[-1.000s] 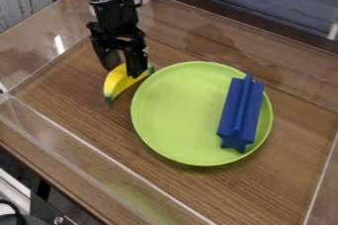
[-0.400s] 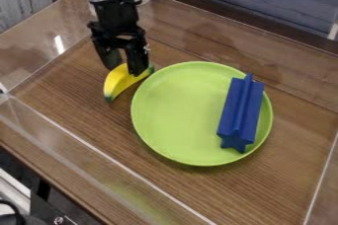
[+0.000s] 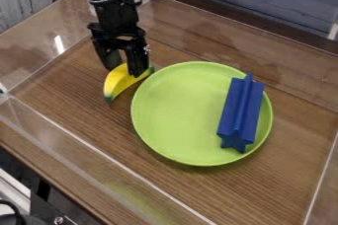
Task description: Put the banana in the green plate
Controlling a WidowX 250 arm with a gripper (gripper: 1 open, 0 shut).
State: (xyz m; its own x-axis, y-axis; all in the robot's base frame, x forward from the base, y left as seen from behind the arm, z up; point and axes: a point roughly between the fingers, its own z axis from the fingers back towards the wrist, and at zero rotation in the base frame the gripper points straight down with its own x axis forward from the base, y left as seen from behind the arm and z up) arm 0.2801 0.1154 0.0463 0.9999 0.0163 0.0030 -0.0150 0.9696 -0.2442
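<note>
We see a single black arm entering from the top left of the frame and reaching down steeply, its wrist nearly vertical with only a slight tilt. The gripper (image 3: 119, 61) points almost straight down, and we read its two dark fingers (image 3: 103, 53) as spread wide apart, at full opening. We cannot tell whether the fingertips touch anything, since the tips sit low and partly hide their own contact points.

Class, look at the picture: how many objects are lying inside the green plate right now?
1: a blue ridged block lies in the right half of the green plate. The banana is outside, on the table against the plate's left rim.
</note>
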